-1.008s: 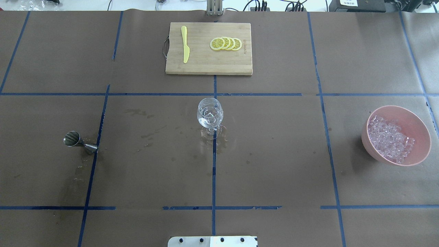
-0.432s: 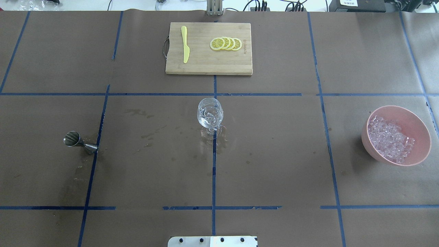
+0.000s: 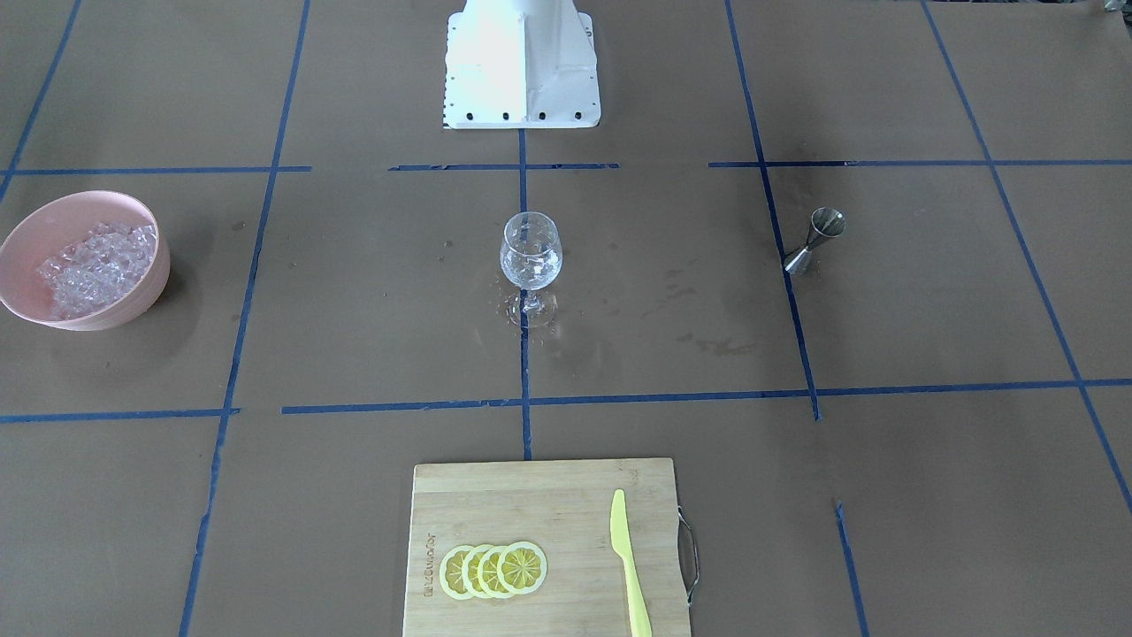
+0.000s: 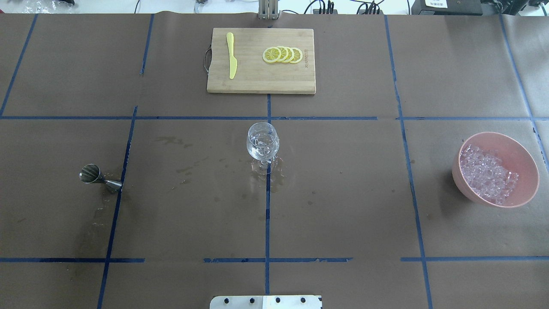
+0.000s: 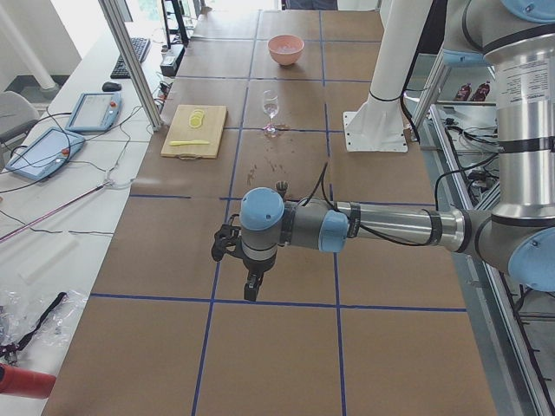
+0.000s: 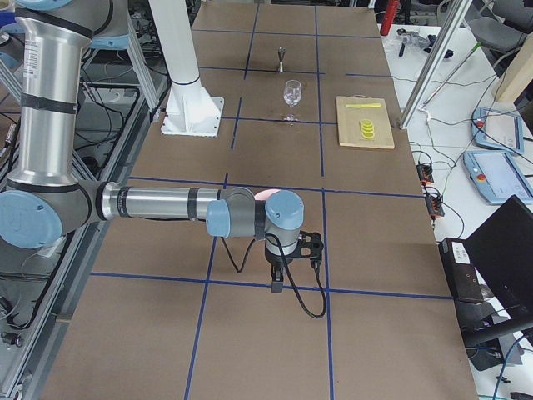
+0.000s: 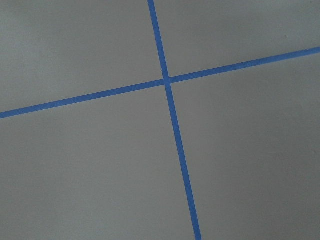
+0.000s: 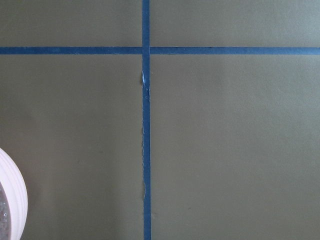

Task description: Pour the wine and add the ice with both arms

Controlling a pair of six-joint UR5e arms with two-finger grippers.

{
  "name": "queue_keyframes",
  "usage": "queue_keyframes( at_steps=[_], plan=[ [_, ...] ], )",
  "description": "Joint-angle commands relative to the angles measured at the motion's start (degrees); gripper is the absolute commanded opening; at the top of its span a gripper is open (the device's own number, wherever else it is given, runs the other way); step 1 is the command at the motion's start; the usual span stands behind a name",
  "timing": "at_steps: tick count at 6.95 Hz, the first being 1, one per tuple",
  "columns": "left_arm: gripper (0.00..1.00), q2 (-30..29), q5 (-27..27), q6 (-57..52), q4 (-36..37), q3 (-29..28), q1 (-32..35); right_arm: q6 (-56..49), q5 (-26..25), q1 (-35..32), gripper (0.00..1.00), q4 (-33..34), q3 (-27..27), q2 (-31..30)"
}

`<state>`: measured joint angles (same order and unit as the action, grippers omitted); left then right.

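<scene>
The wine glass (image 4: 262, 141) stands upright at the table's middle, with something clear glinting in its bowl; it also shows in the front view (image 3: 531, 252). The ice (image 4: 487, 174) fills a pink bowl (image 4: 528, 159) at the right. A steel jigger (image 4: 101, 179) stands at the left. Neither arm shows in the overhead or front view. In the exterior left view my left gripper (image 5: 251, 290) hangs over bare table, far from the glass. In the exterior right view my right gripper (image 6: 276, 283) hangs near the bowl. I cannot tell whether either is open or shut.
A wooden cutting board (image 4: 260, 79) at the far middle carries lemon slices (image 4: 282, 55) and a yellow knife (image 4: 231, 56). Wet stains mark the brown paper around the glass and the jigger. Blue tape lines cross the table. The white pedestal base (image 3: 522, 62) stands at the near edge.
</scene>
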<state>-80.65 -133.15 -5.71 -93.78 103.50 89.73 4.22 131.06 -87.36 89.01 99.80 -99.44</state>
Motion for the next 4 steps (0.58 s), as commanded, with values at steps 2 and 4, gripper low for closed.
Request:
queue_keyframes(
  at_steps=[2,4],
  plan=[
    [1.00,-0.04,0.09,0.00,0.00,0.04,0.00,-0.01,-0.01,0.00,1.00,-0.06,-0.04,-0.93],
    [1.00,-0.03,0.00,0.00,0.00,-0.05,0.00,0.08,0.16,0.00,1.00,-0.06,-0.04,-1.11]
  ],
)
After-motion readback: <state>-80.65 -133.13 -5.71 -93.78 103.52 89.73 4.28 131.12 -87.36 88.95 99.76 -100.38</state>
